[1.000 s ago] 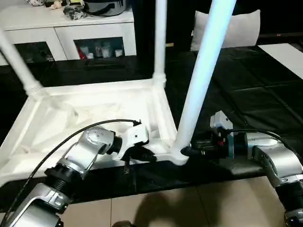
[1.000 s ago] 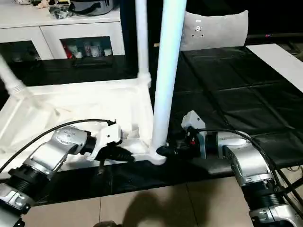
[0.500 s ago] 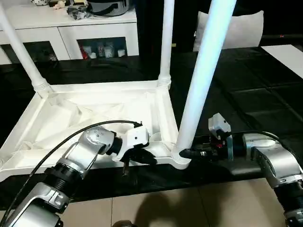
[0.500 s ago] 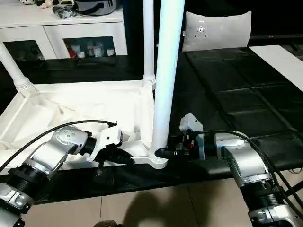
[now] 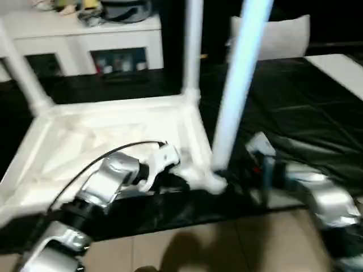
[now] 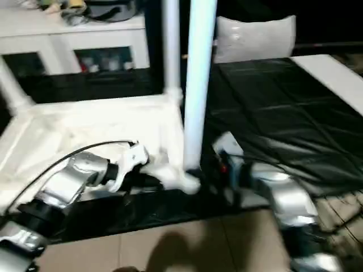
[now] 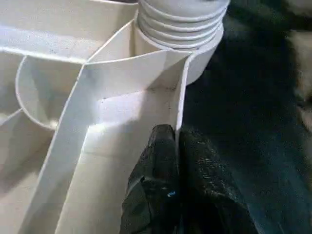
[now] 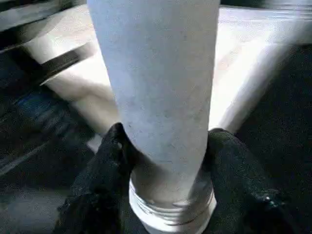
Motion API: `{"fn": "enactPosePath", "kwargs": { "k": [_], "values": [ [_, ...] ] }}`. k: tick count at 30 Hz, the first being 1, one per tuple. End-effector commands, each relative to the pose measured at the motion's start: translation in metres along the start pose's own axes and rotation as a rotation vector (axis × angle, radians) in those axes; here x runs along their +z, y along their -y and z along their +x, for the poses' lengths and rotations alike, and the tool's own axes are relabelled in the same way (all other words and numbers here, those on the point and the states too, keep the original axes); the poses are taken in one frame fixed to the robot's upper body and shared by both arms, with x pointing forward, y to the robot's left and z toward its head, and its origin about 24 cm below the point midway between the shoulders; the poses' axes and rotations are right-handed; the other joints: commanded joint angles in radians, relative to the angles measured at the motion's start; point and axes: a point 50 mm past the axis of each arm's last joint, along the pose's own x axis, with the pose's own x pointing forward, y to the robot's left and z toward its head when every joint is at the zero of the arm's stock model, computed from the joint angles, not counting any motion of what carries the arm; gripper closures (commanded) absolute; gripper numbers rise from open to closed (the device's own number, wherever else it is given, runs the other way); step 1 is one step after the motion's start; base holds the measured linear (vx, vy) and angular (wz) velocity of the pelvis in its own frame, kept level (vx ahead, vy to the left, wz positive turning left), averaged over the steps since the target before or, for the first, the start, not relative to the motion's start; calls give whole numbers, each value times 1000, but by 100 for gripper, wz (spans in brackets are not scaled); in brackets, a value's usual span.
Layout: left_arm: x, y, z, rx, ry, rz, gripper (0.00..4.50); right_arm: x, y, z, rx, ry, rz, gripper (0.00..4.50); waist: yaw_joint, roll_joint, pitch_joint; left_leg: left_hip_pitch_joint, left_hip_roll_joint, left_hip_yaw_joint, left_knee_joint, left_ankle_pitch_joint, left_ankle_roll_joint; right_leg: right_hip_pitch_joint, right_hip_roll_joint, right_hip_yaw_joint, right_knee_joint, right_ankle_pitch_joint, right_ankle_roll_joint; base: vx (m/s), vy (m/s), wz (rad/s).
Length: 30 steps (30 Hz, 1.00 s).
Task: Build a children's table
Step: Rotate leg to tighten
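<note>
Leg [image 5: 232, 96] stands upright in the near corner socket; right gripper [image 8: 163, 146] clamps its base, left gripper [image 7: 170, 161] pinches the table's rim [image 7: 178, 105] just beside.

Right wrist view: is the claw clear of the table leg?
No: the right claw grips the near leg just above its ribbed base, one black finger on each side.

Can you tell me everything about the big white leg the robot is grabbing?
The near leg is a long, round, smooth pole of white plastic, looking faintly blue in the light. It stands almost upright, leaning a little, and runs past the picture's top. Its ringed foot sits in the corner socket of the upside-down tabletop. The right gripper clamps it just above the rings, one black finger on each side.
</note>
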Motion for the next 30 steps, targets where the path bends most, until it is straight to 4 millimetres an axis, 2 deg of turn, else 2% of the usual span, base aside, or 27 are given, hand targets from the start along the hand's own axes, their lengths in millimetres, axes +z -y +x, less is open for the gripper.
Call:
{"fn": "enactPosePath", "kwargs": {
  "k": [1, 2, 3, 4, 5, 6, 7, 8, 9, 10, 11, 12, 13, 14, 15, 16, 17, 18, 19, 20, 21, 22, 24, 26, 28, 30],
  "values": [
    [24, 17, 19, -57, 102, -24, 450, -20, 2, 13, -118, -87, 112, 256, -13, 4, -40, 24, 48, -45, -81, -536, -30, 25, -65, 7, -123, -703, -20, 0, 0, 0],
    [24, 17, 19, -57, 102, -24, 450, -20, 2, 13, -118, -87, 112, 256, -37, 9, -37, 31, 54, -52, -84, -604, -30, 34, -61, -13, -132, -673, -10, 0, 0, 0],
    [31, 15, 28, 31, 126, -60, 450, -21, 7, 21, -246, -84, 144, 256, -50, 21, -37, 24, 68, -61, -101, -669, -34, 49, -56, -18, -120, -612, -11, 0, 0, 0],
    [33, 15, 31, 57, 135, -70, 450, -21, 8, 24, -279, -82, 146, 256, -58, 24, -34, 19, 78, -65, -114, -712, -36, 56, -52, -18, -106, -571, -18, 0, 0, 0],
    [33, 15, 31, 57, 135, -70, 450, -21, 8, 24, -279, -82, 146, 256, -61, 25, -36, 3, 95, -76, -141, -788, -46, 77, -48, -1, -56, -482, -31, 0, 0, 0],
    [36, 16, 33, 75, 142, -67, 450, -21, 6, 28, -298, -61, 149, 256, -59, 16, -31, 6, 92, -69, -152, -825, -55, 67, -48, 18, -43, -472, -44, 0, 0, 0],
    [37, 16, 34, 76, 142, -65, 450, -21, 5, 28, -299, -57, 151, 256, -60, 6, -27, 21, 73, -60, -136, -808, -54, 48, -51, 16, -75, -564, -36, 0, 0, 0],
    [36, 16, 33, 75, 130, -35, 450, -21, 2, 30, -282, -40, 155, 256, -64, -13, -24, 76, 12, -40, -44, -650, -42, -12, -81, -22, -174, -843, 17, -37, -60, 3],
    [35, 16, 32, 76, 117, -15, 450, -20, 1, 31, -277, -28, 154, 256, -70, -21, -22, 79, -10, -27, -3, -538, -20, -21, -88, -46, -206, -924, 51, -37, -60, 3],
    [35, 16, 32, 76, 117, -15, 450, -20, 1, 31, -277, -28, 154, 256, -86, -13, -17, 43, -7, -28, 14, -438, 1, 16, -82, -109, -228, -939, 123, 0, 0, 0],
    [34, 16, 31, 78, 109, -8, 450, -20, 0, 30, -279, -21, 149, 200, -89, 39, -21, 11, 69, -64, -55, -590, -2, 90, -69, -135, -153, -738, 118, 131, 51, -28],
    [31, 14, 29, 85, 97, 0, 450, -18, 1, 29, -282, -6, 143, 186, -44, 58, -37, -35, 132, -107, -154, -758, -29, 120, -50, 6, 61, -262, 3, 131, 51, -28],
    [30, 13, 28, 90, 89, 5, 450, -17, 1, 28, -278, 6, 143, 186, -38, 54, -29, 7, 125, -90, -176, -805, -29, 65, -35, 26, 60, -185, -26, 161, 9, -1],
    [28, 12, 27, 96, 83, 8, 450, -16, 1, 27, -272, 17, 146, 179, -36, -19, -40, 37, 35, -71, -86, -633, -49, 42, -89, 50, -50, -473, -61, 71, -77, 14],
    [26, 10, 25, 102, 74, 13, 450, -15, 2, 25, -263, 34, 146, 165, -8, -21, -38, 13, 7, -41, -42, -364, -26, 34, -112, 68, -91, -726, -37, 85, -112, 11],
    [26, 10, 25, 102, 74, 13, 450, -15, 2, 25, -263, 34, 146, 165, 3, -23, -51, -2, 11, -45, -40, -248, -2, 49, -117, 74, -83, -720, -31, 42, -67, -3],
    [23, 8, 24, 108, 68, 17, 450, -13, 2, 22, -250, 45, 134, 141, 23, -15, -57, -22, 23, -41, -55, -110, 21, 54, -100, 67, -72, -613, -34, 29, -63, -1],
    [21, 7, 22, 109, 58, 24, 450, -13, 2, 19, -235, 52, 116, 141, 32, -7, -70, -20, 33, -36, -59, -41, 28, 52, -82, 61, -52, -425, -71, 0, 0, 0],
    [21, 7, 22, 109, 58, 24, 450, -13, 2, 19, -235, 52, 116, 141, 32, -2, -69, -26, 36, -36, -62, -40, 33, 51, -75, 58, -43, -349, -97, 0, 0, 0],
    [19, 6, 21, 107, 51, 32, 450, -12, 3, 17, -226, 56, 102, 119, 33, 4, -68, -32, 36, -31, -65, -81, 31, 49, -62, 53, -37, -275, -127, 0, 0, 0],
    [16, 5, 19, 105, 37, 44, 450, -11, 5, 12, -208, 64, 81, 108, 35, 8, -71, -25, 42, -30, -66, -124, 24, 48, -60, 53, -35, -244, -148, 0, 0, 0],
    [12, 2, 15, 93, 15, 73, 450, -9, 8, 3, -172, 69, 45, 101, 33, 10, -71, -26, 43, -30, -68, -144, 23, 52, -59, 51, -34, -224, -157, 0, 0, 0],
    [11, 2, 14, 84, 7, 83, 450, -8, 9, -2, -144, 69, 18, 94, 33, 11, -71, -23, 46, -31, -71, -174, 25, 51, -58, 50, -36, -218, -164, 0, 0, 0],
    [9, 1, 11, 70, -4, 95, 450, -6, 11, -8, -115, 71, -3, 66, 32, 11, -70, -24, 46, -30, -72, -187, 28, 53, -59, 50, -39, -222, -166, 0, 0, 0],
    [6, 1, 9, 47, -19, 115, 450, -3, 14, -15, -86, 76, -22, 58, 32, 12, -69, -22, 48, -30, -75, -213, 29, 54, -62, 48, -43, -255, -161, 0, 0, 0],
    [5, 1, 8, 30, -29, 129, 450, -1, 16, -20, -67, 80, -35, 34, 33, 12, -70, -22, 51, -31, -75, -205, 30, 54, -61, 49, -42, -237, -164, 0, 0, 0]
  ]
}}
